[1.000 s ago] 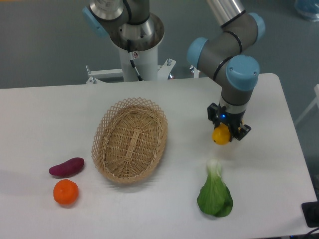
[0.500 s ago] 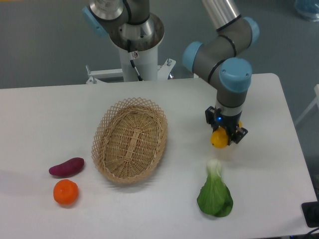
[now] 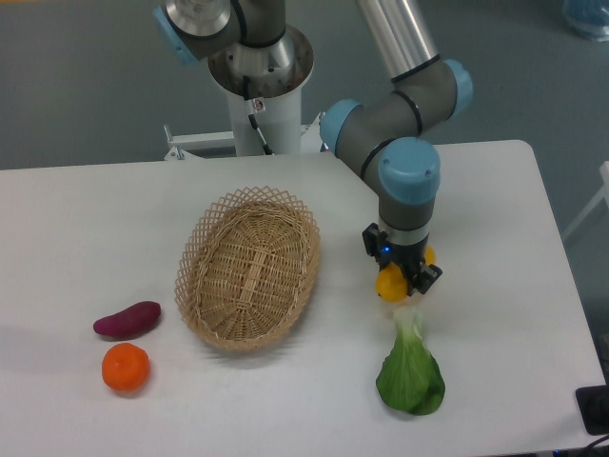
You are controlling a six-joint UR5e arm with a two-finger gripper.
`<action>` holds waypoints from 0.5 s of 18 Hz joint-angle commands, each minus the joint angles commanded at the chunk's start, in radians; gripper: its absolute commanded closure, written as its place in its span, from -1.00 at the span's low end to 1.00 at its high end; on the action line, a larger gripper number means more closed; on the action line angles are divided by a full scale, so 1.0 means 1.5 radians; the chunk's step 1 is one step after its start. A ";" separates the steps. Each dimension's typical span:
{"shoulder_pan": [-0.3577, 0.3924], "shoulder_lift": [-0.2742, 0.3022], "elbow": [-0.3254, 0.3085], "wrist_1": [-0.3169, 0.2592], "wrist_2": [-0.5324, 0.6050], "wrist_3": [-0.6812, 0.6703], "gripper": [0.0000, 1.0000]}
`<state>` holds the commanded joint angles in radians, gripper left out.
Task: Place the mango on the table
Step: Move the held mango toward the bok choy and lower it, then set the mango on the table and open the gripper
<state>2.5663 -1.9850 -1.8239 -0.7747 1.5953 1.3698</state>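
My gripper (image 3: 394, 281) is shut on the yellow mango (image 3: 390, 285) and holds it just above the white table (image 3: 495, 286), right of the wicker basket (image 3: 249, 267) and directly over the white stem of the green bok choy (image 3: 411, 371). The mango's ends show, one on each side of the gripper. I cannot tell whether the mango touches the tabletop.
A purple sweet potato (image 3: 127, 319) and an orange tangerine (image 3: 126, 367) lie at the front left. The arm's base column (image 3: 257, 86) stands behind the table's far edge. A dark object (image 3: 594, 407) sits off the front right corner.
The gripper has moved left and slightly toward the front with the mango, from the right side of the table to just above the bok choy's stem. Nothing else moved.
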 joint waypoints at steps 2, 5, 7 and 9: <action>0.000 0.002 -0.004 0.000 0.000 0.000 -0.17; -0.001 0.002 -0.007 -0.001 0.000 0.004 -0.33; -0.001 0.003 -0.011 -0.001 0.001 0.009 -0.46; -0.001 0.004 -0.014 -0.001 0.002 0.018 -0.51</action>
<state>2.5648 -1.9789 -1.8454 -0.7762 1.5984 1.3974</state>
